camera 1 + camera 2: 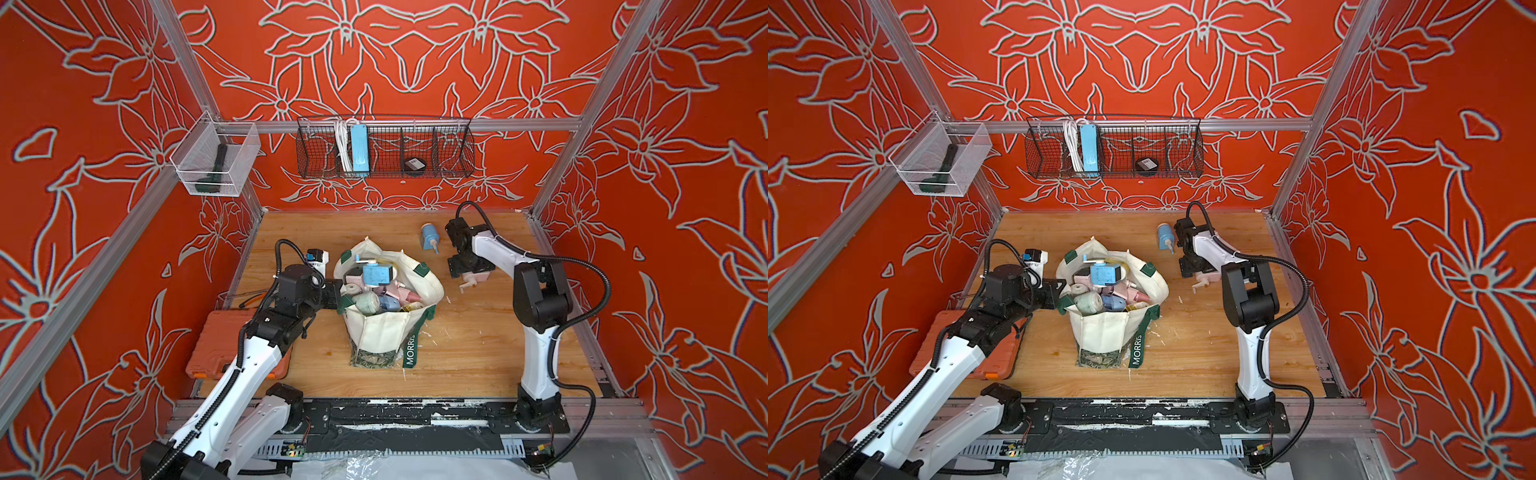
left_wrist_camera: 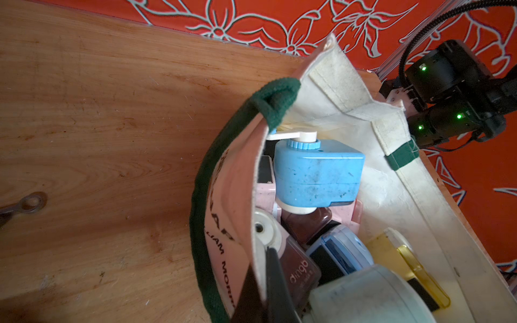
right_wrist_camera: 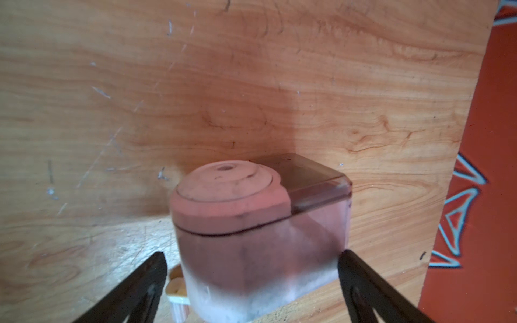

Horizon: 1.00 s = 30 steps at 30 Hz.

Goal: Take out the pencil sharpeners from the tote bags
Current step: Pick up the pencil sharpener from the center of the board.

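The cream tote bag (image 1: 386,332) (image 1: 1104,332) with green "MORRIS" handles stands mid-table, full of pencil sharpeners. A blue one (image 1: 376,274) (image 2: 316,176) lies on top. My left gripper (image 1: 334,293) (image 2: 261,260) is shut on the bag's left rim, the canvas pinched between its fingers. To the right of the bag, my right gripper (image 1: 469,270) (image 3: 251,256) stands open around a pink sharpener (image 1: 478,277) (image 3: 260,229) that rests on the table. Behind it on the table lies a blue sharpener (image 1: 429,237) (image 1: 1165,237).
An orange plastic case (image 1: 216,345) lies at the table's left under my left arm. On the back wall hangs a wire basket (image 1: 453,145) with a blue power strip (image 1: 359,149). A clear bin (image 1: 212,160) hangs on the left wall. Wood shavings litter the board near the bag.
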{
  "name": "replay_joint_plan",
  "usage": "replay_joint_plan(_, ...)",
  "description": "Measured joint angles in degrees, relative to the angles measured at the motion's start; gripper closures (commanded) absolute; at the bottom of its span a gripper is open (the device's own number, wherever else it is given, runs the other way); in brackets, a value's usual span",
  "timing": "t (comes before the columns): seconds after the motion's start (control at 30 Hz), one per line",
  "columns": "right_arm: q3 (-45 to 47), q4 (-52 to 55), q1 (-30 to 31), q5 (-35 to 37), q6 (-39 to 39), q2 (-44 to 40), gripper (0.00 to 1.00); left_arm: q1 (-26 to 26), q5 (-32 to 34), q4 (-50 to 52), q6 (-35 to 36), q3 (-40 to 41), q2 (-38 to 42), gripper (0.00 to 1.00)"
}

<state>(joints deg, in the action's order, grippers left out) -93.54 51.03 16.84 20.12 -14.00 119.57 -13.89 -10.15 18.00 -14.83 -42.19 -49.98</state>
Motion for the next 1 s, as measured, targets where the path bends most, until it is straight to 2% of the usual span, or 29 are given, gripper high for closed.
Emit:
replay_joint_plan(0.7, -1.33, 1.07, -0.35, 0.15, 1.6, 2.1, 0.04, 0.0, 0.22, 0.09, 0.0, 0.0, 0.0, 1.0)
replay_joint_plan(1.0, -2.47, 2.27, -0.48, -0.5, 2.14, 2.62, 0.11, 0.0, 0.24, 0.11, 0.0, 0.0, 0.0, 1.0)
